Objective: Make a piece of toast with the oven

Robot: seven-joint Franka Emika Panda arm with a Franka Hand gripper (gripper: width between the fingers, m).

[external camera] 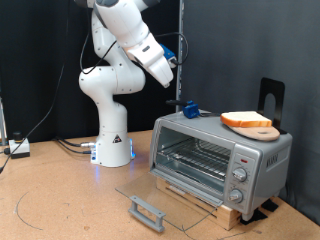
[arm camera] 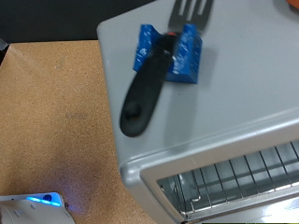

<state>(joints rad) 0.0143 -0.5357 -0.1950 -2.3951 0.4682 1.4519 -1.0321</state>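
The oven [external camera: 222, 152] stands at the exterior view's right, its glass door [external camera: 150, 195] dropped open and the wire rack [arm camera: 245, 175] bare inside. The piece of toast [external camera: 245, 119] lies on a round wooden board [external camera: 262, 131] on the oven's top, at its right end. My gripper [external camera: 170, 68] hangs in the air above and to the left of the oven, holding nothing that shows. Its fingers do not show in the wrist view, which looks down on the oven's top [arm camera: 234, 84].
A black-handled fork [arm camera: 148, 89] rests in a small blue holder [arm camera: 168, 51] on the oven's left top corner; the holder also shows in the exterior view [external camera: 190, 109]. A black stand [external camera: 272, 98] rises behind the oven. The door's handle [external camera: 147, 212] juts over the brown table.
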